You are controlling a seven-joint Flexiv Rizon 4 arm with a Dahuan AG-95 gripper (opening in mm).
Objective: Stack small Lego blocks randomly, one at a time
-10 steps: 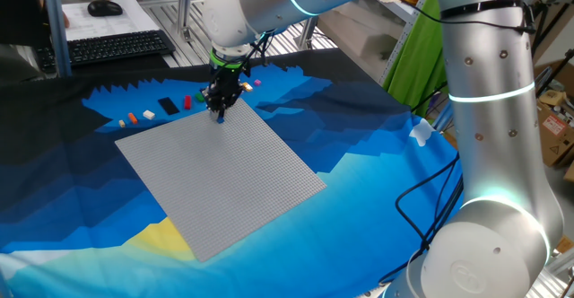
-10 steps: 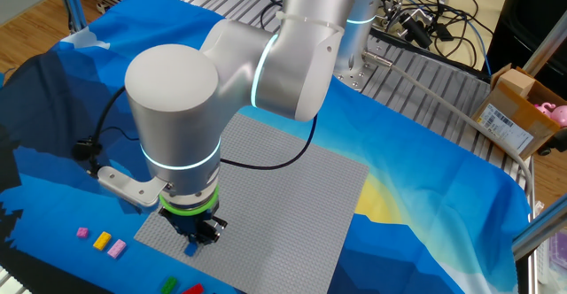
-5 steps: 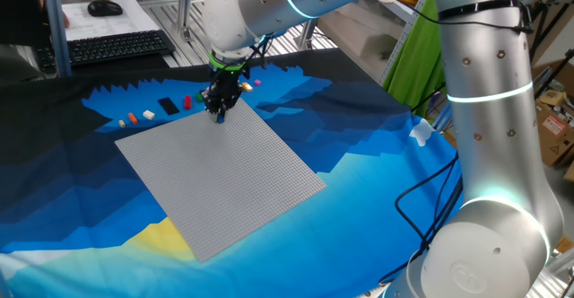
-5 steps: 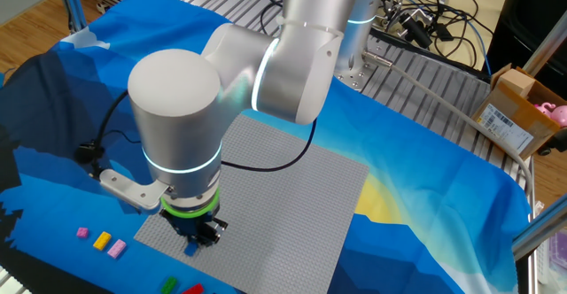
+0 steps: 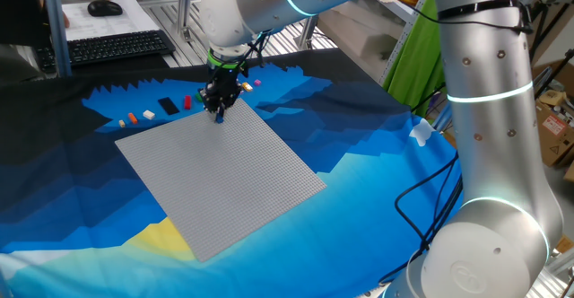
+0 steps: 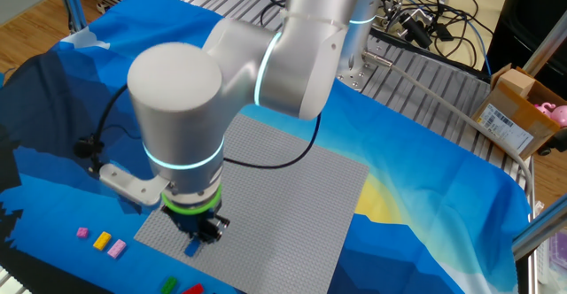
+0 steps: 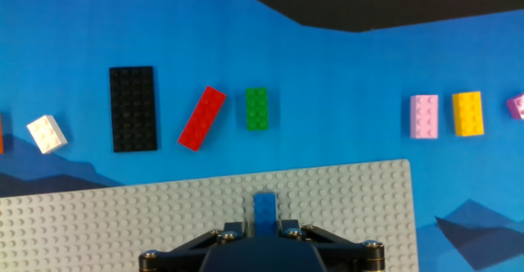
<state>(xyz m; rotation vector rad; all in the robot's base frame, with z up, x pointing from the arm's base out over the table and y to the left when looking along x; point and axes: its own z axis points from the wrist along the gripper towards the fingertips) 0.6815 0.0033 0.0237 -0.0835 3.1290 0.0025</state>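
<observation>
My gripper [image 7: 264,227] is slightly open around a small blue brick [image 7: 264,207], which stands on the grey baseplate [image 7: 123,215] near its far edge. In one fixed view the gripper [image 5: 218,111] is low over the plate's far corner [image 5: 224,168]. The other fixed view shows the blue brick [image 6: 190,249] under the fingers. On the cloth beyond the plate lie loose bricks: white [image 7: 46,133], red [image 7: 202,118], green [image 7: 256,109], pink [image 7: 424,115], yellow [image 7: 467,113] and a purple one [image 7: 517,106] at the frame edge.
A flat black plate [image 7: 132,109] lies among the loose bricks. A keyboard [image 5: 117,45] and mouse [image 5: 105,8] sit behind the blue cloth. A cardboard box [image 6: 518,108] and cables lie past the table's far side.
The arm has shifted very slightly; the gripper stays at the plate's corner with the blue brick between its fingers.
</observation>
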